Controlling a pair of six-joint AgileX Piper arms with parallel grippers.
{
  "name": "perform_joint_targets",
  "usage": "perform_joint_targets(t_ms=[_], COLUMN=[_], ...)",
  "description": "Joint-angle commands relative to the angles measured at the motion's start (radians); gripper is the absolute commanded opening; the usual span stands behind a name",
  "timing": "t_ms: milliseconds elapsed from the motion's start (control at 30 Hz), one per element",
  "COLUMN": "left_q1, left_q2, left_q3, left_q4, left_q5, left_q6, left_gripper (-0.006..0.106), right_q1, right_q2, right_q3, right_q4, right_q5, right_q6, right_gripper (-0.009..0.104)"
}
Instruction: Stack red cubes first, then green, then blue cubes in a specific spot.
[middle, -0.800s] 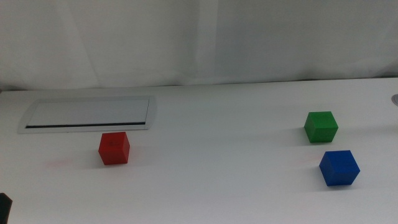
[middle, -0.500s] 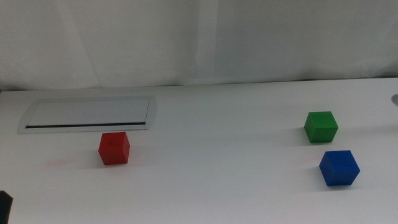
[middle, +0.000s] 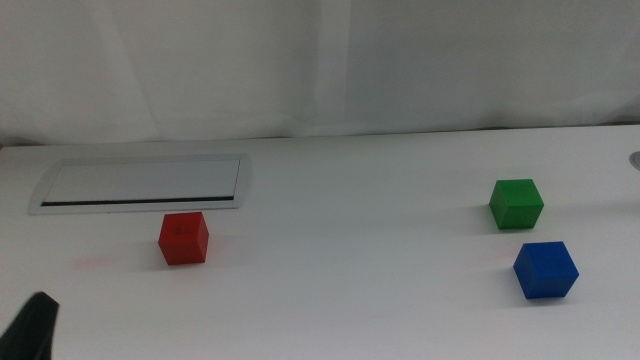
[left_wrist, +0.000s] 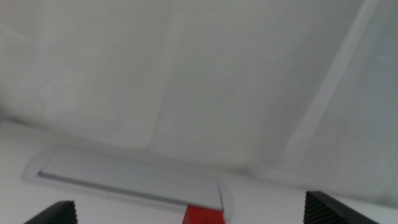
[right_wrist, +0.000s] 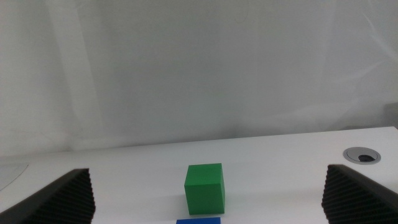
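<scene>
The red cube (middle: 184, 238) sits on the white table at the left, just in front of the grey-framed panel; its top also shows in the left wrist view (left_wrist: 203, 216). The green cube (middle: 516, 203) sits at the right, with the blue cube (middle: 545, 269) just in front of it. My left gripper (middle: 32, 328) shows as a dark tip at the bottom left corner, well short of the red cube; its jaws stand wide apart and empty (left_wrist: 186, 214). My right gripper (right_wrist: 211, 193) is out of the middle view, jaws wide apart, with the green cube (right_wrist: 204, 187) and the blue cube's top edge (right_wrist: 198, 221) ahead of it.
A flat grey-framed rectangular panel (middle: 140, 183) with a dark slot lies at the back left, also in the left wrist view (left_wrist: 124, 180). A round cable hole (right_wrist: 360, 155) sits at the table's far right. A white curtain hangs behind the table.
My left gripper has risen into the middle view at the bottom left corner, showing more of its dark tip. The cubes have not moved.
</scene>
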Motion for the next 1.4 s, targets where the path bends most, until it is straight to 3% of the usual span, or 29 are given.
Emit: perform_joint_targets(t_ms=[0,333,567,733,1067,1367], left_q1=[0.002,0.002,0.002,0.002,0.0,-0.04], left_q2=[0.008,0.085,0.267,0.479,0.894,1.189], left_q3=[-0.047,-0.347,-0.546,-0.715,-0.996,-1.191], left_q4=[-0.009,-0.011,-0.011,-0.093,-0.329,-0.323], left_q5=[0.002,0.206,0.262,0.412,0.487,0.631], left_q6=[-0.008,0.062,0.106,0.254,0.447,0.44], left_gripper=[0.093,0.092,0.082,0.083,0.083,0.083], right_q1=[-0.006,-0.006,-0.006,-0.006,-0.006,-0.006], right_q2=[-0.005,-0.005,-0.005,-0.005,-0.005,-0.005], right_q3=[0.041,0.041,0.041,0.041,0.041,0.041], right_q4=[-0.004,-0.004,-0.004,-0.004,0.003,0.006], right_q5=[0.001,-0.001,-0.008,-0.008,-0.008,-0.001], right_q6=[-0.004,-0.004,-0.004,-0.004,-0.004,-0.004], right_gripper=[0.103,0.103,0.103,0.103,0.103,0.103])
